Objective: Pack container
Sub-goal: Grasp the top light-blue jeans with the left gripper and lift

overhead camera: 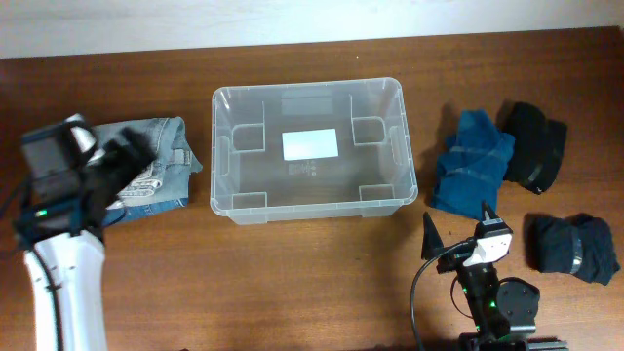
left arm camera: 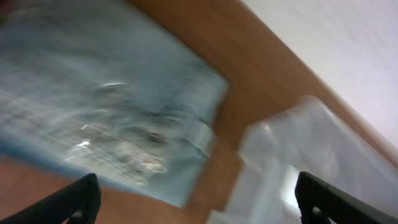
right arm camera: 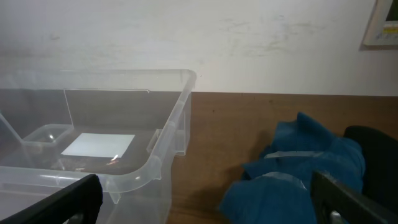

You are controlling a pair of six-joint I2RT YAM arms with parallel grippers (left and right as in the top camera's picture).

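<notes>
Left gripper, fingers spread, hovers above folded jeans at nine o'clock; best pinch every layer together. Container sits empty at centre; right gripper, also spread, at five o'clock.

Wooden table, container, jeans, blue garment, 2 dark bundles

I count one bin, mid-desk. Folded clothes come to four. One is pale jeans by the left edge. Three lie toward the right edge: one blue bundle, one black bundle and one navy bundle, nearest the front right corner.
</notes>
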